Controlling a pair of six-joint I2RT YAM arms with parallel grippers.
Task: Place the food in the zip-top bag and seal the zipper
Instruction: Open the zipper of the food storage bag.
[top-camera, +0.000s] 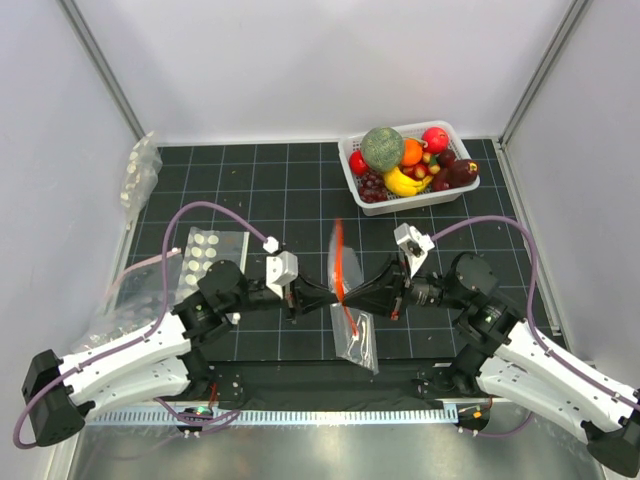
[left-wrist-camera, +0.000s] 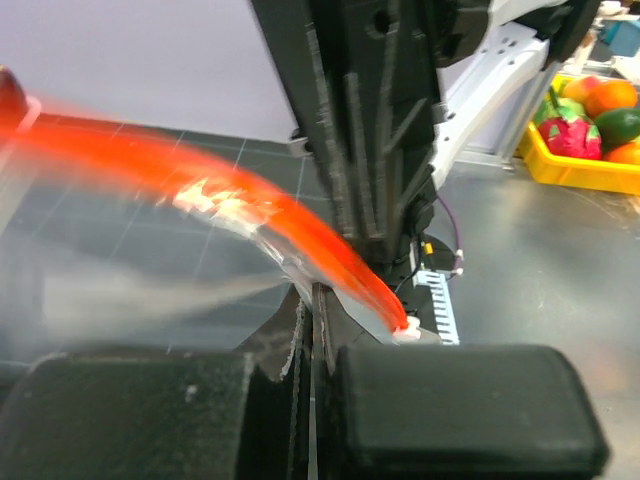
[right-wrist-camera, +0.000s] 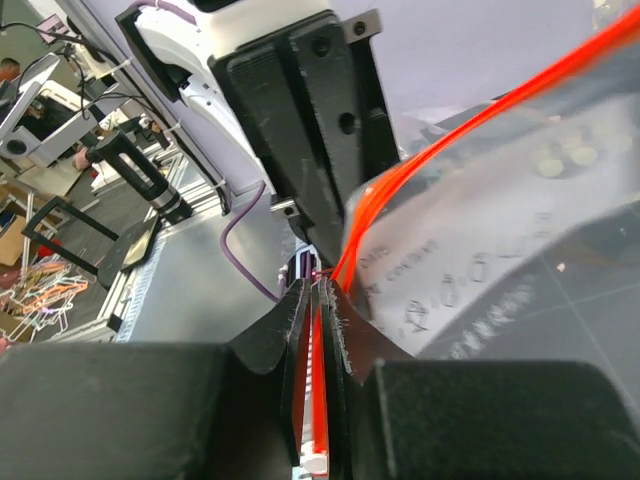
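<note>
L gripper & R gripper both clamped on zipper mid-table; strip ran near-to-far btwn them; zip-top bag trailed toward near edge.

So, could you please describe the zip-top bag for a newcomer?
At the centre of the black mat, the left gripper and right gripper meet. The clear zip-top bag hangs pinched between them. Only it has a red-orange zipper; the clear bags at left hold white discs.

zipper far end blurred, prob. motion
</note>
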